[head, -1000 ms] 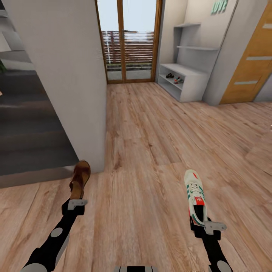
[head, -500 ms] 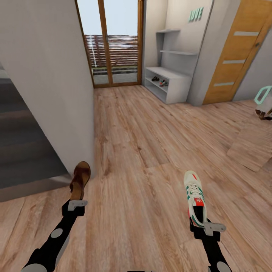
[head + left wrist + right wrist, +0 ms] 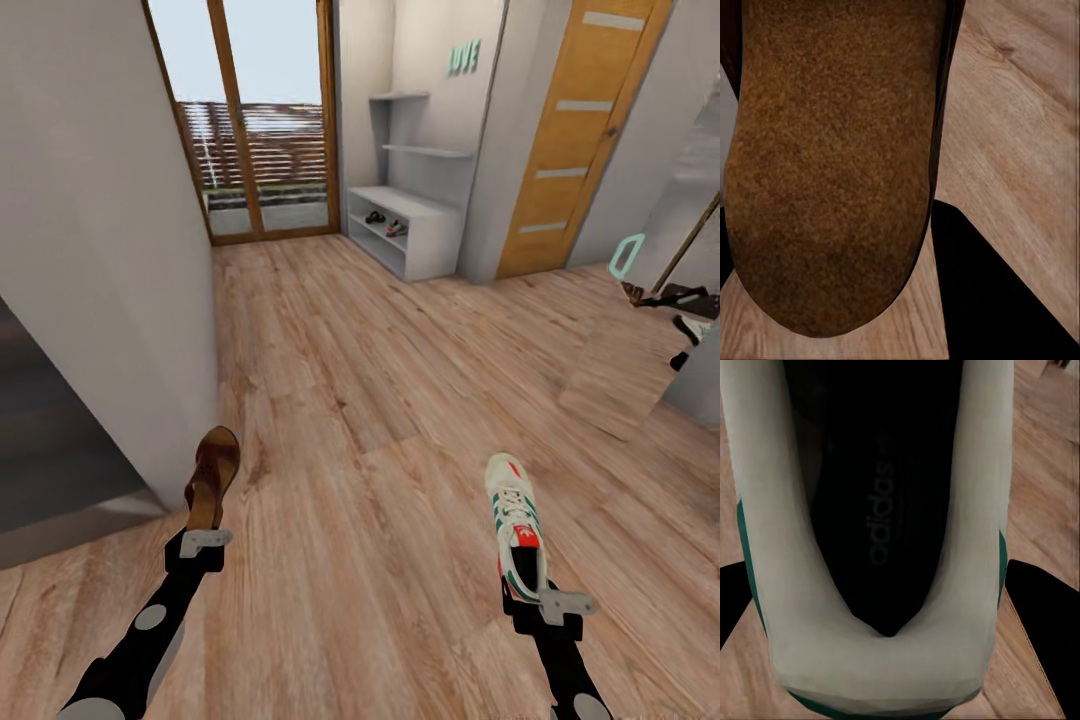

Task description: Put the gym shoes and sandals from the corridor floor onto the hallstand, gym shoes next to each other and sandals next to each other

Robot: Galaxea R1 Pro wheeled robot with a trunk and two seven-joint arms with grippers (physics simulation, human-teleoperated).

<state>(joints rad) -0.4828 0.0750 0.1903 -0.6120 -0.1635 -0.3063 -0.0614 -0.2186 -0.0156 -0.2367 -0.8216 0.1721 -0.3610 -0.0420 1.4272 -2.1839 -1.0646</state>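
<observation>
The left gripper clamps a sandal, the right gripper a gym shoe, above the corridor floor.

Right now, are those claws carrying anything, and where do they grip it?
Left claw holds a sandal by its heel; right claw holds a sneaker by its heel.

Open corridor floor; wall close left.

Both arms reach forward (left, right), fingers clamped on their loads.
</observation>
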